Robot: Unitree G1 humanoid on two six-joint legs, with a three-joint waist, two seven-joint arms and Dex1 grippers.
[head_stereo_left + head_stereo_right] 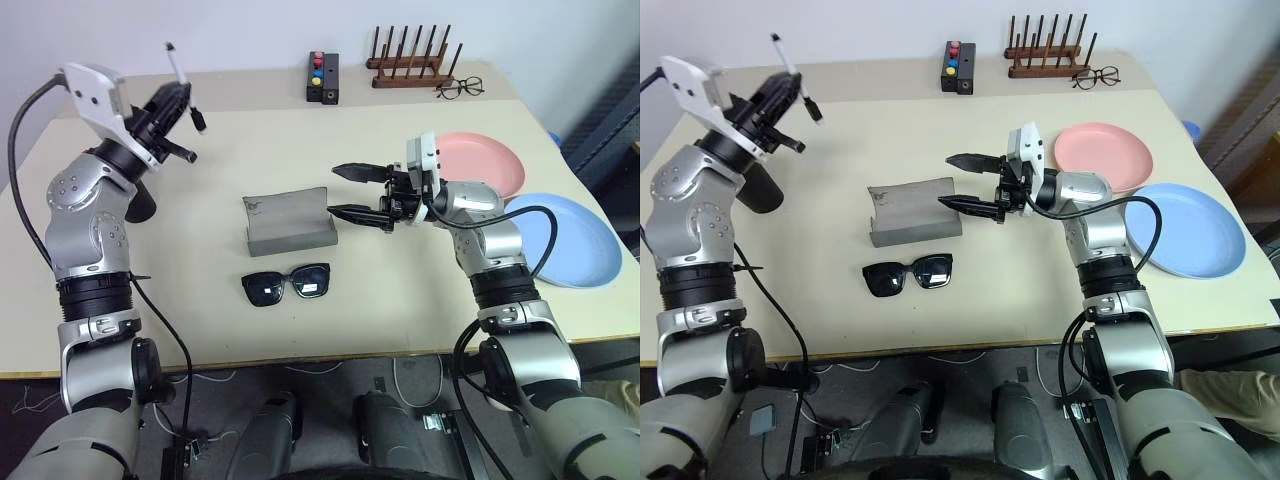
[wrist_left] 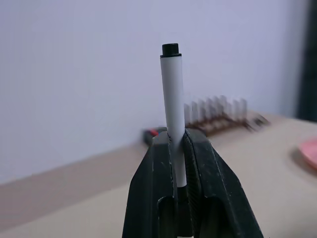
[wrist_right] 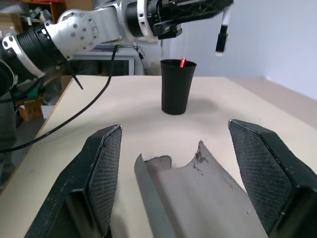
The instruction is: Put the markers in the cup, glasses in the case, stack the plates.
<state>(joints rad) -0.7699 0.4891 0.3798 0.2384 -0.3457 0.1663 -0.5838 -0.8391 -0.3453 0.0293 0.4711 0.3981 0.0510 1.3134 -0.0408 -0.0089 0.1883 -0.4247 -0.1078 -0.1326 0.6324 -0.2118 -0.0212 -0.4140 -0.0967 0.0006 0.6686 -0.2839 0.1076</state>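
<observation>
My left gripper (image 1: 172, 103) is raised over the table's back left, shut on a white marker (image 2: 173, 99) with a black cap, which sticks out both sides of the fingers. Below it, half hidden by my left arm, stands the black cup (image 3: 177, 87) with a red marker end (image 3: 183, 62) showing at its rim. The grey case (image 1: 290, 222) lies open mid-table, and the black sunglasses (image 1: 287, 285) lie just in front of it. My right gripper (image 1: 355, 192) hovers open beside the case's right end, holding nothing. The pink plate (image 1: 480, 163) and blue plate (image 1: 565, 238) lie side by side at the right.
At the table's back edge stand a black box with coloured buttons (image 1: 322, 78) and a wooden peg rack (image 1: 412, 65), with wire-framed spectacles (image 1: 460, 88) beside the rack. The blue plate reaches close to the table's right edge.
</observation>
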